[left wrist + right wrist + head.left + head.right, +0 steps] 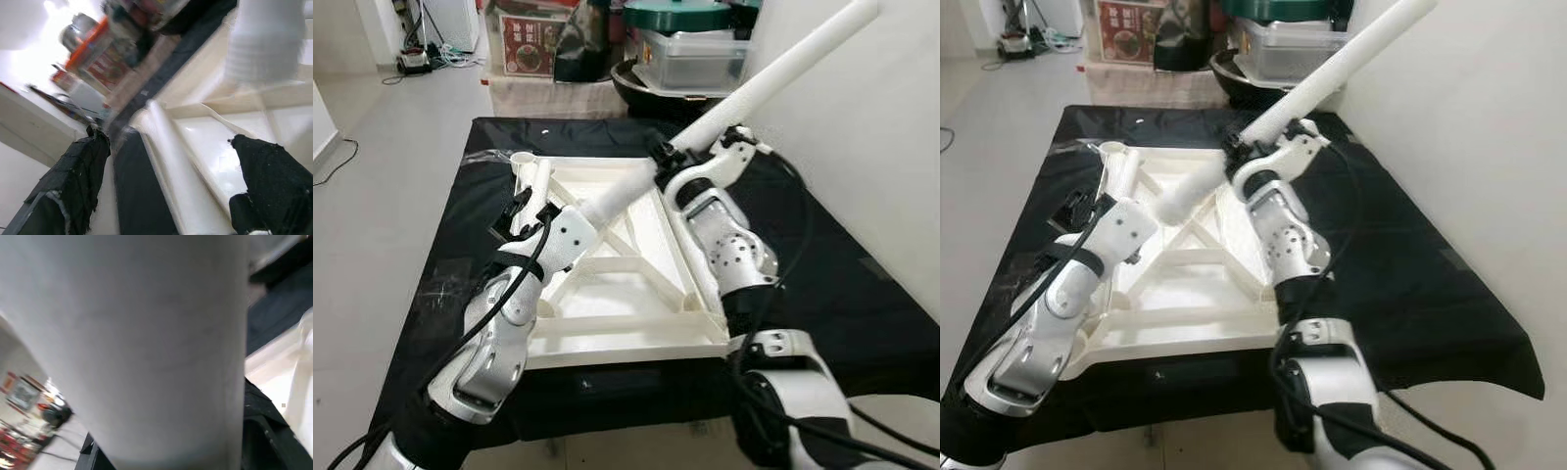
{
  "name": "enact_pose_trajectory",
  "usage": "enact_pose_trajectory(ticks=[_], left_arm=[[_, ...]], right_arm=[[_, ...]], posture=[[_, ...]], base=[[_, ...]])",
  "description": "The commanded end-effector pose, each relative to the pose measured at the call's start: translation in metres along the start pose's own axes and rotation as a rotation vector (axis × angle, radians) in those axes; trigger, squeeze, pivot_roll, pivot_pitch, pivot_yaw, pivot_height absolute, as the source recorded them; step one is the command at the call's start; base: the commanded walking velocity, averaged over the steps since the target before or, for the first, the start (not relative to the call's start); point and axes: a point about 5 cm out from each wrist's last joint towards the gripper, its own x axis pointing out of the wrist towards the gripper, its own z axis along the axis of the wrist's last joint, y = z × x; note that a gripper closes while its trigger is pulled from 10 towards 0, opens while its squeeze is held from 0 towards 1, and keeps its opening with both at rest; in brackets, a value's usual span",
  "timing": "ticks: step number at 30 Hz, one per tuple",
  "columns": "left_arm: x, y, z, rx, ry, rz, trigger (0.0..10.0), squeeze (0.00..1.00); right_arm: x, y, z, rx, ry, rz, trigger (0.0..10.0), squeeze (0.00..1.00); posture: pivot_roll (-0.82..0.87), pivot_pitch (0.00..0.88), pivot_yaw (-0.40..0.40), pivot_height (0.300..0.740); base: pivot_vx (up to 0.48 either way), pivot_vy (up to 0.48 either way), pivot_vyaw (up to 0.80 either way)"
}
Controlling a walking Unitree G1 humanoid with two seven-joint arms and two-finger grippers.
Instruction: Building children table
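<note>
Right tool point(668, 157): clenching leg point(744, 96) mid-length.
Leg axis: slanting, low end nearing left tool point(524, 211).
Left tool: released, hovering over tabletop point(636, 323).

White table leg point(773, 78), cream tabletop point(636, 323) ribbed underneath, black cloth point(862, 304), silver arms, green lid point(680, 15) on clear box

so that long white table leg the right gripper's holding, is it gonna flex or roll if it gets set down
The table leg probably stays stiff: it runs straight though gripped near its middle by the right gripper. Its smooth round shape suggests it would roll on the black cloth. It looks like light plastic, matching the tabletop.
</note>
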Motion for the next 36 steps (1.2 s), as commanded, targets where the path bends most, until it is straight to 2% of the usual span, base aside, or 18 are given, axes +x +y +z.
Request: enact_pose_trajectory(ticks=[1, 3, 4, 5, 7, 8, 10, 11, 13, 15, 24, 28, 36], left_arm=[[-0.002, -0.002, -0.001, -0.031, 0.002, -0.023, 10.0, 0.00], [-0.003, -0.002, -0.002, -0.048, 0.006, -0.028, 10.0, 0.00], [-0.006, -0.001, -0.008, -0.084, 0.023, -0.035, 10.0, 0.00], [-0.006, -0.001, -0.008, -0.084, 0.023, -0.035, 10.0, 0.00], [-0.015, 0.002, -0.021, -0.141, 0.052, -0.076, 10.0, 0.00], [-0.015, 0.002, -0.021, -0.141, 0.052, -0.076, 10.0, 0.00], [-0.023, 0.007, -0.029, -0.169, 0.068, -0.099, 10.0, 0.00], [-0.023, 0.007, -0.029, -0.169, 0.068, -0.099, 10.0, 0.00], [-0.028, 0.012, -0.032, -0.194, 0.068, -0.109, 10.0, 0.00], [-0.031, 0.012, -0.032, -0.206, 0.061, -0.125, 10.0, 0.00], [-0.034, 0.002, -0.023, -0.232, -0.001, -0.178, 10.0, 0.00], [-0.037, 0.003, -0.025, -0.230, -0.010, -0.188, 10.0, 0.00], [-0.043, 0.001, -0.020, -0.287, -0.047, -0.219, 10.0, 0.00]], right_arm=[[0.004, 0.009, 0.013, -0.043, -0.057, 0.043, 0.0, 0.00], [0.004, 0.009, 0.015, -0.059, -0.065, 0.049, 0.0, 0.00], [0.005, 0.010, 0.029, -0.085, -0.069, 0.140, 0.0, 0.00], [0.005, 0.010, 0.029, -0.085, -0.069, 0.140, 0.0, 0.00], [0.002, 0.016, 0.050, -0.152, -0.054, 0.355, 0.0, 0.00], [0.002, 0.016, 0.050, -0.152, -0.054, 0.355, 0.0, 0.00], [-0.005, 0.019, 0.058, -0.229, 0.006, 0.531, 0.0, 0.00], [-0.005, 0.019, 0.058, -0.229, 0.006, 0.531, 0.0, 0.00], [-0.011, 0.022, 0.058, -0.272, 0.088, 0.668, 0.0, 0.00], [-0.013, 0.024, 0.057, -0.301, 0.122, 0.726, 0.0, 0.00], [-0.013, 0.033, 0.046, -0.303, 0.139, 0.771, 0.0, 0.00], [-0.011, 0.029, 0.044, -0.316, 0.149, 0.782, 0.0, 0.00], [-0.014, 0.022, 0.044, -0.310, 0.189, 0.831, 0.0, 0.00]], posture=[[0.10, 0.000, -0.095, 0.740], [0.10, 0.000, -0.095, 0.740], [0.10, 0.000, -0.097, 0.740], [0.10, 0.000, -0.097, 0.740], [0.10, 0.000, -0.095, 0.740], [0.10, 0.000, -0.095, 0.740], [0.10, 0.000, -0.103, 0.740], [0.10, 0.000, -0.103, 0.740], [0.11, 0.000, -0.110, 0.740], [0.11, 0.000, -0.110, 0.740], [0.12, 0.000, -0.115, 0.740], [0.12, 0.000, -0.116, 0.740], [0.11, 0.000, -0.119, 0.740]], base=[[0.000, 0.000, 0.00], [0.000, 0.000, 0.00], [0.000, 0.000, 0.00], [0.000, 0.000, 0.00], [0.000, 0.000, 0.00], [0.000, 0.000, 0.00], [0.000, 0.000, 0.00], [0.000, 0.000, 0.00], [0.000, 0.000, 0.00], [0.000, 0.000, 0.00], [0.000, 0.000, 0.00], [0.000, 0.000, 0.00], [0.000, 0.000, 0.00]])
